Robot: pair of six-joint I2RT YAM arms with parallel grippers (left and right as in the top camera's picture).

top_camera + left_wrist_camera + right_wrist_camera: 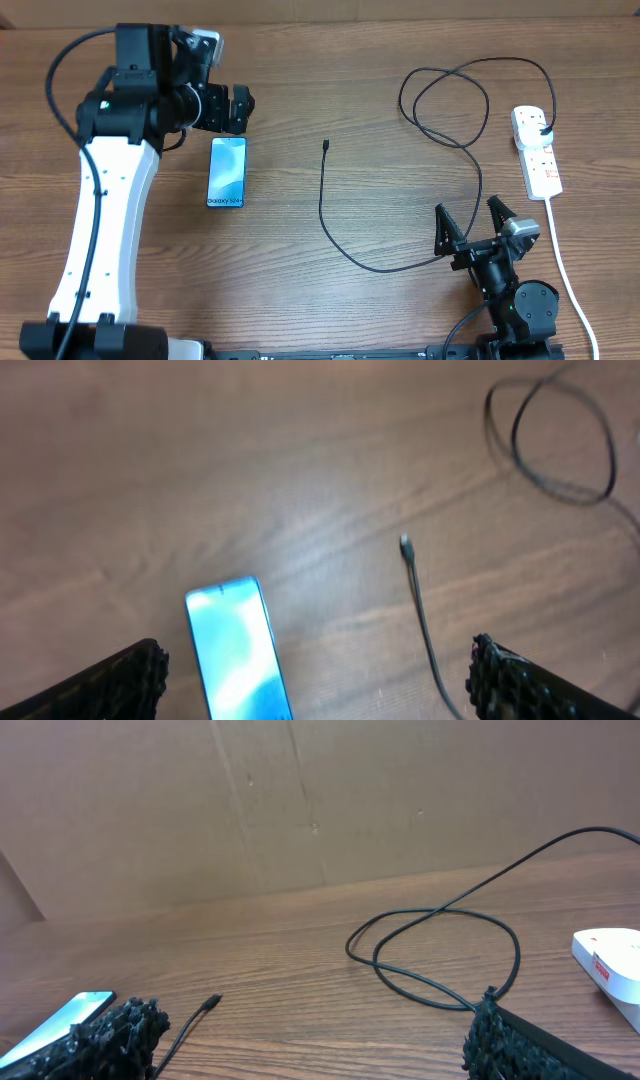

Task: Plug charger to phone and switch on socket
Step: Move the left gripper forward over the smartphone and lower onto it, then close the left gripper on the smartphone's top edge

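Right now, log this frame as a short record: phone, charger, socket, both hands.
left hand: open, empty
right hand: open, empty
phone: flat on the table, screen lit, near the left hand
charger tip: on the table, apart from the phone, unplugged
charger plug: at the socket's far outlet
socket: white strip; switch state too small to tell

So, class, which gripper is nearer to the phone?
Left. The left gripper hovers just beyond the top edge of the phone, jaws open. The right gripper is far off, on the other side of the charger.
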